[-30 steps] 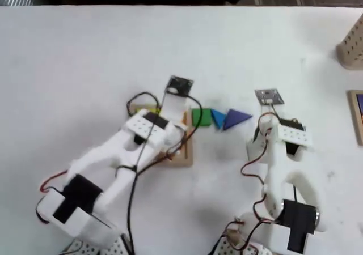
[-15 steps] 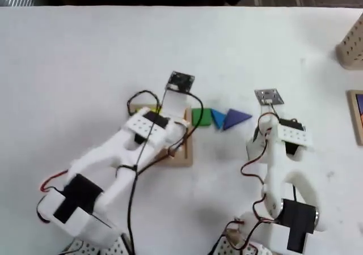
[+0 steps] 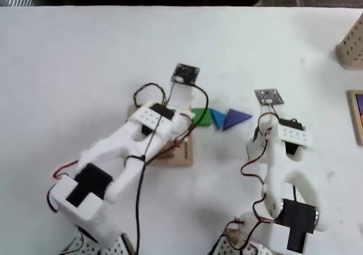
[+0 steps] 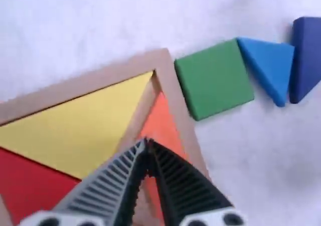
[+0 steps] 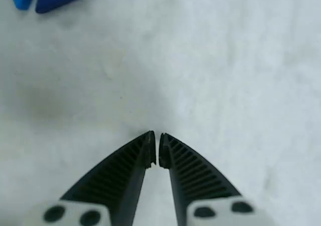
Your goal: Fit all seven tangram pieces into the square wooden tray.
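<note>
Tangram pieces lie partly inside the square wooden tray (image 4: 100, 79): a yellow triangle (image 4: 85, 123), an orange piece (image 4: 163, 128) and a red piece (image 4: 25, 178) sit within its rim. The left pincer (image 4: 147, 148) is clenched on nothing and hangs over the tray near its corner, its tips above the line where yellow meets orange. In the high view, at about 2 o'clock from the tray on the white counter (image 3: 85, 56), a green square (image 3: 201, 117) sits just beside the rim. From it a light blue triangle (image 3: 217, 119) and a dark blue triangle (image 3: 235, 119) run in a touching row toward 3 o'clock. The right pincer (image 5: 155, 150) is also clenched and empty, over bare counter, with the dark blue triangle toward 9 o'clock of its arm.
</note>
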